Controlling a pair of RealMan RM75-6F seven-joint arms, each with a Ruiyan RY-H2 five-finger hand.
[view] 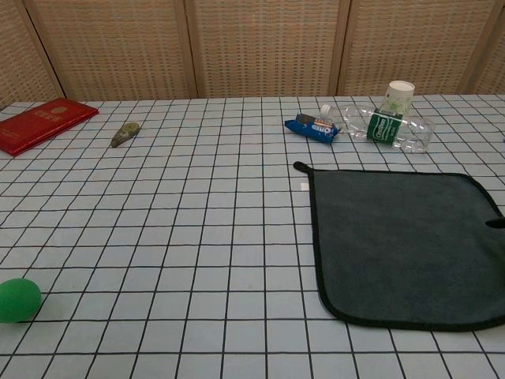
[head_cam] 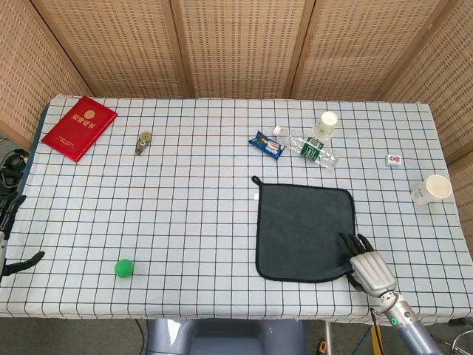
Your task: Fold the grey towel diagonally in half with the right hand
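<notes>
From the head view, the dark grey square towel (head_cam: 304, 231) lies flat and unfolded on the checked tablecloth (head_cam: 185, 207), towards the near right. The right hand (head_cam: 367, 265) sits at its near right corner, dark fingertips (head_cam: 350, 244) on the cloth edge; whether it pinches the towel I cannot tell. The left hand (head_cam: 9, 229) hangs at the far left edge, fingers apart, holding nothing. A red booklet (head_cam: 79, 127) lies far left, a green ball (head_cam: 124, 267) near the front.

Chest view now: the towel (view: 402, 245) spreads flat, a clear plastic bottle (view: 387, 126) and a blue snack packet (view: 313, 127) beyond it.
</notes>
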